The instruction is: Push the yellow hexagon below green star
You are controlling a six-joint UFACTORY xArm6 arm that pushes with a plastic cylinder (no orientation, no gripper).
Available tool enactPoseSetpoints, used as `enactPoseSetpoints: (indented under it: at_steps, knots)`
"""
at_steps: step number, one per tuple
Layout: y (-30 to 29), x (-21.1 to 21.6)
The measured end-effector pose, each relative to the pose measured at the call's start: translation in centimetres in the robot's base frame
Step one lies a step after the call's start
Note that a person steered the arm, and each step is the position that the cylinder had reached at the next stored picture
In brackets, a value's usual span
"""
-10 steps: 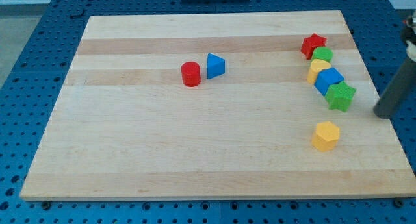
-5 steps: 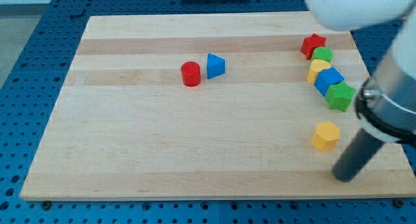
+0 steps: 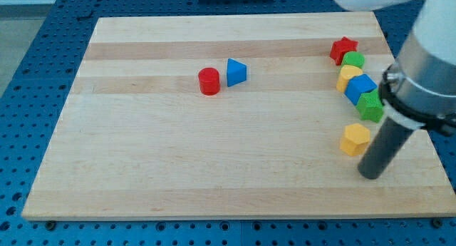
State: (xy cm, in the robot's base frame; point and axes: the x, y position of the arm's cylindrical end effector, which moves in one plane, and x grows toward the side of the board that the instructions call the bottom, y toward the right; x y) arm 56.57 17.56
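The yellow hexagon (image 3: 355,139) lies on the wooden board (image 3: 214,160) at the view's right. The green star (image 3: 370,105) sits just above it and slightly to its right, partly hidden by the arm. My tip (image 3: 370,175) rests on the board just below and to the right of the yellow hexagon, close to it; I cannot tell if it touches.
Above the green star runs a tight row: a blue block (image 3: 360,87), a yellow block (image 3: 348,76), a green block (image 3: 353,60) and a red star (image 3: 343,48). A red cylinder (image 3: 209,81) and a blue triangular block (image 3: 236,72) sit near the upper middle.
My tip has swung from the right of the green star down to below-right of the yellow hexagon. The hexagon has shifted slightly up.
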Motion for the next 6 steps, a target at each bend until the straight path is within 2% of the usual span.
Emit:
enactPoseSetpoints:
  at_steps: [2, 3, 4, 6]
  knots:
    - [-7.7, -2.3]
    - [-8.4, -4.3]
    - [-8.2, -4.5]
    - [-7.7, -1.0]
